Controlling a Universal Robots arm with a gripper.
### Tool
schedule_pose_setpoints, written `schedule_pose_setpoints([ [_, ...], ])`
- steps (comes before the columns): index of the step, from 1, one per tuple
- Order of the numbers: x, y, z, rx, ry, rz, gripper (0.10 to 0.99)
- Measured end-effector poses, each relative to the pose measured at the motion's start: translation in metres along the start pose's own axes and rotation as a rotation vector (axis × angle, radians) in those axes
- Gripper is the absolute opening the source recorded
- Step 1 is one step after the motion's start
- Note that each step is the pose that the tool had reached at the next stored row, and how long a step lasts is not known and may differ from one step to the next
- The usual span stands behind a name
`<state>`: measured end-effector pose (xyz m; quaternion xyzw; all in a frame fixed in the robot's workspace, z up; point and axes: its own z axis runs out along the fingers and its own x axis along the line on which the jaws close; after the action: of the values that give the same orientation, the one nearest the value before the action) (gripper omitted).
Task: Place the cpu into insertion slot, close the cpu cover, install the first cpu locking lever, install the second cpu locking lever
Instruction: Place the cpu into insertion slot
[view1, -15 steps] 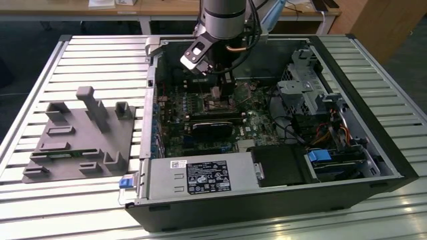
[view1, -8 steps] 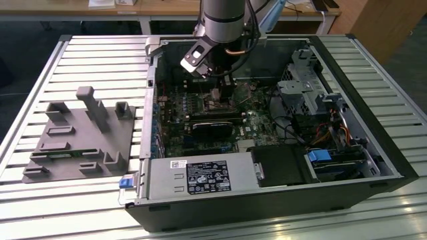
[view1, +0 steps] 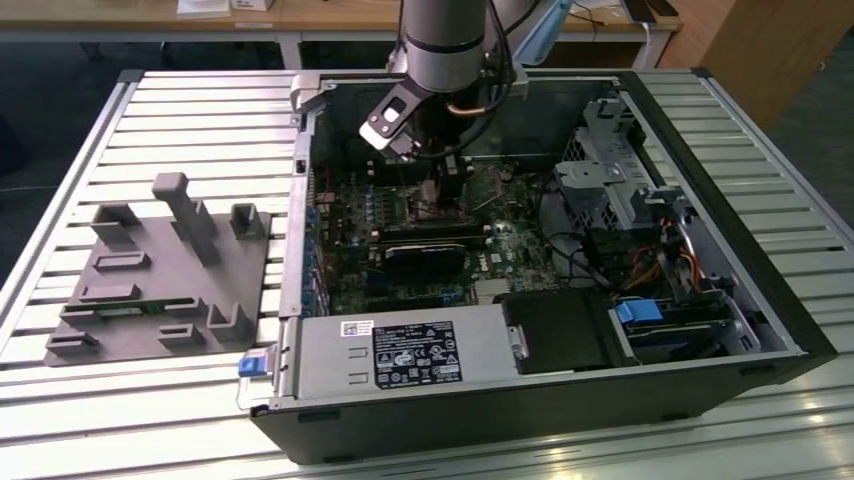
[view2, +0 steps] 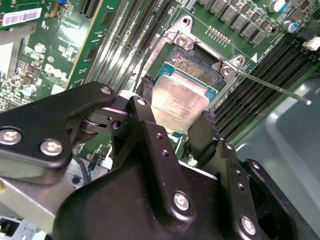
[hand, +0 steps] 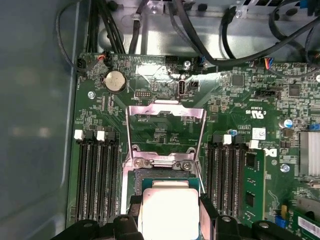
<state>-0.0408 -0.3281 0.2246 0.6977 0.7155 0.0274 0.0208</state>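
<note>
Cpu (view2: 182, 107) is what your claw (view2: 178, 100) has hold of. Its two black fingers (view2: 202, 132) are drawn in to the chip's width and press on two opposite edges, with the silver face turned up toward the wrist cameras.

You have the cpu directly over the insertion slot (view2: 192, 62), covering the part nearest the claw. The slot's dark centre shows past the chip's far edge. You cannot tell whether the chip touches the slot's floor or hangs just above it, because chip and fingers hide that side.

At the slot's far edge the cpu cover (hand: 167, 112) stands open on its hinge, and the board shows through its cut-out. A thin locking lever (view2: 272, 87) juts free from one corner of the slot. Long black memory slots (hand: 97, 180) flank the slot on both sides.

All this sits on the green motherboard (hand: 240, 100) inside the open computer case (view1: 534, 430), which also holds a power supply (view1: 387, 355) and cables. In the exterior view the arm (view1: 447, 40) reaches down into the case and blocks the slot. Outside the case, well apart from the slot toward the exterior view's left, a grey fixture (view1: 160, 270) lies on the slatted table (view1: 747, 440).
</note>
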Motion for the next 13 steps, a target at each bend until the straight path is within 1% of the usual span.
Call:
schedule_pose_setpoints([
  [7,0.0017,-0.0026,0.0098,0.0,-0.0005,0.01,0.533],
  [11,0.0025,-0.003,0.015,0.0,-0.0024,0.034,0.533],
  [13,0.0025,-0.0032,0.0177,0.0,-0.0027,0.037,0.533],
])
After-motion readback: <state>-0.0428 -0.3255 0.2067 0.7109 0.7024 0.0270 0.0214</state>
